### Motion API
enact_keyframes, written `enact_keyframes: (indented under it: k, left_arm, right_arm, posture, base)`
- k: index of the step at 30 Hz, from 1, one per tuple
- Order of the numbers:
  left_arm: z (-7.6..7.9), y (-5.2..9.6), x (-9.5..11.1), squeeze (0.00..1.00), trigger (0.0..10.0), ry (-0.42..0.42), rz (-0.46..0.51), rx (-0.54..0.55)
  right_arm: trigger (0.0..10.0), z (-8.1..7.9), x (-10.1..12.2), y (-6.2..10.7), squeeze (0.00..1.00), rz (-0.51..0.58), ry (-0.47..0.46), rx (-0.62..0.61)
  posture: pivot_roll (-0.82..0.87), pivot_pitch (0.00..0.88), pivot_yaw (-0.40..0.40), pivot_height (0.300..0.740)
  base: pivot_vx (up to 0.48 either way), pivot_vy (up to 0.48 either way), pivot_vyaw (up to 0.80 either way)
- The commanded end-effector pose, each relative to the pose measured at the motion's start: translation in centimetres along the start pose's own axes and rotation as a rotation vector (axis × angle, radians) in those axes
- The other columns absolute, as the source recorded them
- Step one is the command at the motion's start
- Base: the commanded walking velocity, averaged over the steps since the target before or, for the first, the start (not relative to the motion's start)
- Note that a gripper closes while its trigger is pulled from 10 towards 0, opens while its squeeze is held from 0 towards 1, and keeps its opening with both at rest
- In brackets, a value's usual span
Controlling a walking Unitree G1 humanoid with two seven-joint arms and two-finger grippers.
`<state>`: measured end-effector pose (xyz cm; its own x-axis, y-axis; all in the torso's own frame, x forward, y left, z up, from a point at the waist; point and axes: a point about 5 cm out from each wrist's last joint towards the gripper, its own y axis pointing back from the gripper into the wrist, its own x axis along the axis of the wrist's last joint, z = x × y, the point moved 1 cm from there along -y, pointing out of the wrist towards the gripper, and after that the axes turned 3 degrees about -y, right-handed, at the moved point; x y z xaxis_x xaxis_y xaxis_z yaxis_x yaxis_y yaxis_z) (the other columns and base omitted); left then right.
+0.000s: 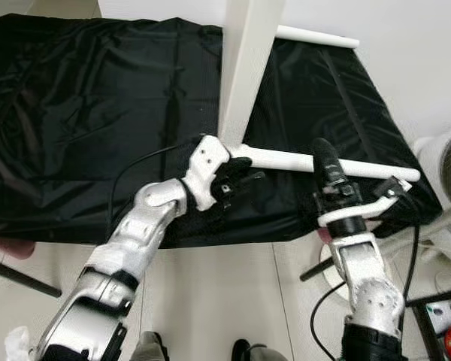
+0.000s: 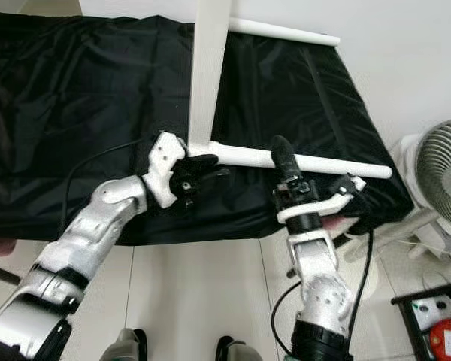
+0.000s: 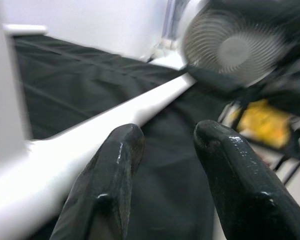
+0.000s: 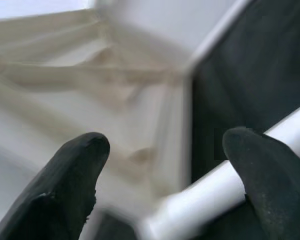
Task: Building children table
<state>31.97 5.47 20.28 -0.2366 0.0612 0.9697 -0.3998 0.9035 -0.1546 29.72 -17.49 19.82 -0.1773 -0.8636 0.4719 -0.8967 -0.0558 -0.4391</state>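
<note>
Both grippers were seen open at the black cloth's (image 1: 75,113) near edge: the left gripper (image 1: 237,183) beside the white leg's (image 1: 361,167) joint with the upright panel (image 1: 248,68), the right gripper (image 1: 325,162) above that leg midway. A fan (image 1: 447,169) stood by the right corner.

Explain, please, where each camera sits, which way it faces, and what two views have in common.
Left eye view: on the head, looking forward and down at the black sheet; both silver arms show, with the left gripper and right gripper at the white table leg.
Right eye view: beside it, same scene.
Left wrist view: along open fingers toward a fan.
Right wrist view: along open fingers toward the white table part.
Shared: the leg shows in all views.
</note>
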Motion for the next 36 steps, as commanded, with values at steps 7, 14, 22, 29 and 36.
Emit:
enact_keyframes:
  k: [7, 14, 22, 29, 36]
  left_arm:
    - [-2.3, 3.4, 3.7, 0.00, 10.0, -0.033, 0.078, 0.228]
    - [-3.4, 4.8, 4.0, 0.00, 10.0, -0.083, 0.056, 0.371]
    - [-5.8, 5.6, 1.6, 0.00, 10.0, -0.066, -0.057, 0.666]
    - [-7.0, 5.7, -0.1, 0.00, 10.0, -0.051, -0.097, 0.777]
    - [-7.2, 6.1, -1.2, 0.00, 10.0, -0.060, -0.124, 0.845]
  right_arm:
    - [10.0, 0.9, 0.7, -2.2, 0.00, 0.004, 0.269, -0.080]
    - [10.0, 1.6, 0.9, -3.4, 0.00, -0.005, 0.476, -0.140]
    - [10.0, 2.9, 0.5, -3.7, 0.00, -0.053, 0.799, -0.212]
    - [10.0, 3.9, -0.5, -2.8, 0.00, -0.074, 0.894, -0.217]
    - [10.0, 4.9, -1.5, -2.1, 0.00, -0.100, 0.917, -0.243]
  posture:
    - [0.07, 0.120, -0.116, 0.740]
    - [0.07, 0.092, -0.127, 0.740]
    - [0.03, 0.026, -0.093, 0.740]
    - [0.02, 0.000, -0.093, 0.740]
    - [0.00, 0.000, -0.080, 0.740]
  base:
    - [0.000, 0.000, 0.00]
    - [0.000, 0.000, 0.00]
    - [0.000, 0.000, 0.00]
    - [0.000, 0.000, 0.00]
    - [0.000, 0.000, 0.00]
